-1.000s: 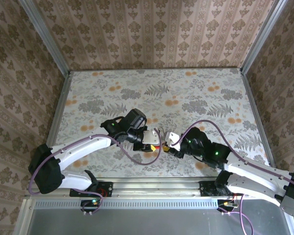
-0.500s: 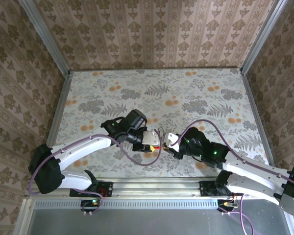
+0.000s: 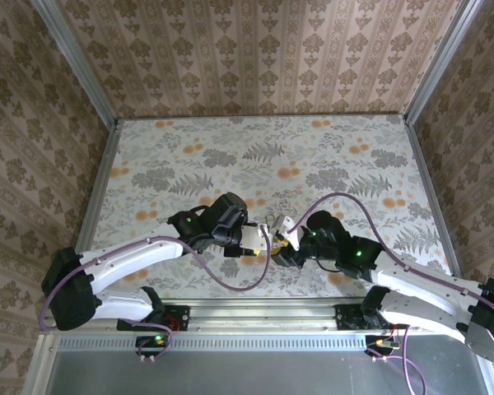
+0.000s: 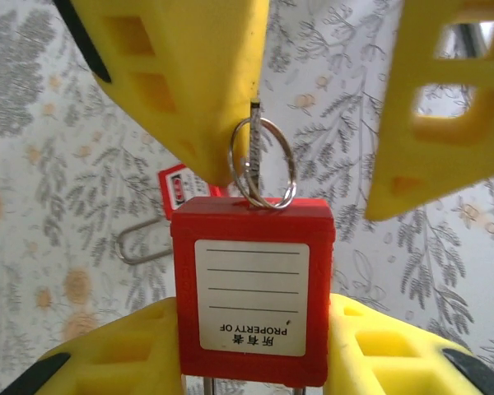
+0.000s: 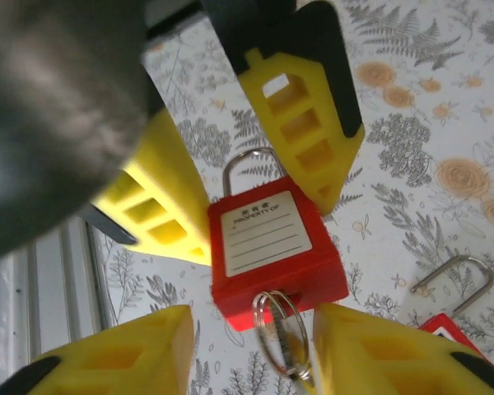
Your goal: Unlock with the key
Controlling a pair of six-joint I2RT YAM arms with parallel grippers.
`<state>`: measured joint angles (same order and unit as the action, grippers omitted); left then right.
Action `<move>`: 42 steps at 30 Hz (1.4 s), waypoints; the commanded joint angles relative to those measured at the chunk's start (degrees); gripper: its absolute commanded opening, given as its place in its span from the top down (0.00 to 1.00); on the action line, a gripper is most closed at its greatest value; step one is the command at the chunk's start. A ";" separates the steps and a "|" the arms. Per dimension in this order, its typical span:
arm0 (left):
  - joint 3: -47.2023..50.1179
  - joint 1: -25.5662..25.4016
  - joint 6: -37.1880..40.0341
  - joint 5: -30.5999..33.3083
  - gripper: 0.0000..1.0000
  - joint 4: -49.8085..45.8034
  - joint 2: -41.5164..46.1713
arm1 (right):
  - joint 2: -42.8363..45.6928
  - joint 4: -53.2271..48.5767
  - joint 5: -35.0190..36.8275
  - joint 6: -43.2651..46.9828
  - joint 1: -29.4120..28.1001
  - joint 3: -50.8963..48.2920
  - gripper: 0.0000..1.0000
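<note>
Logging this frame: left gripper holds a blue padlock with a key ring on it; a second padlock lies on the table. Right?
No: the left wrist view shows the padlock in the left gripper is red, not blue. The key ring and second padlock are as stated.

We cannot make out the key's blade where its ring point(image 4: 249, 164) meets the padlock point(image 4: 253, 288), whose lower end the left wrist view's edge cuts off. A second padlock point(image 5: 449, 327) is partly hidden by a finger in the right wrist view. A dark blur point(image 5: 58, 107) covers that view's upper left.
</note>
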<state>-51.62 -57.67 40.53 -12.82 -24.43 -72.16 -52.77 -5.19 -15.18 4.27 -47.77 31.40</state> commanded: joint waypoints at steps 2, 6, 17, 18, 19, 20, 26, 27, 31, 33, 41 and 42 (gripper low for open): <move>0.59 -0.12 0.16 1.40 1.00 3.15 1.47 | 6.36 1.45 -3.74 -11.31 3.91 -1.72 0.41; 0.64 -0.12 -0.08 1.90 1.00 3.43 1.41 | 11.43 -1.02 -4.80 -21.95 8.86 -3.26 0.32; -0.79 -0.24 -0.09 -1.15 1.00 0.55 1.15 | 15.83 6.87 -8.09 -22.93 9.03 -9.17 0.16; -0.81 -0.20 -0.10 -1.24 1.00 0.39 1.23 | 16.02 6.72 -6.84 -19.86 7.94 -9.33 0.15; -0.86 -0.23 -0.08 -1.32 1.00 0.26 1.30 | 16.08 6.11 -4.96 -16.75 6.66 -9.34 0.15; -0.82 -0.21 -0.06 -1.33 1.00 0.21 1.32 | 15.98 5.70 -3.61 -13.92 5.55 -9.34 0.14; -0.94 -0.20 0.14 -2.07 1.00 -0.23 0.97 | 11.95 8.69 1.69 -1.44 0.16 -9.39 0.13; -1.03 -0.22 0.24 -2.36 1.00 -0.43 0.97 | 10.97 9.62 2.35 0.90 -0.71 -9.60 0.13; -0.86 -0.39 0.48 -3.09 1.00 -0.73 1.14 | 7.23 12.33 6.23 9.07 -2.55 -9.87 0.15; -0.83 -0.53 0.64 -3.09 1.00 -0.87 1.15 | 6.50 16.05 7.14 11.66 -2.59 -10.89 0.15; -0.92 -0.81 0.77 -3.57 1.00 -1.26 0.80 | 5.09 20.44 5.00 16.07 -2.57 -12.24 0.14; -1.01 -0.79 0.77 -3.66 1.00 -1.24 0.71 | 4.67 20.58 4.68 16.12 -2.52 -12.11 0.14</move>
<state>-51.40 -58.15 40.56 -14.41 -24.71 -71.92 -46.72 11.73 -9.41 17.02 -50.11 19.35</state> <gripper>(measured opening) 0.361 0.862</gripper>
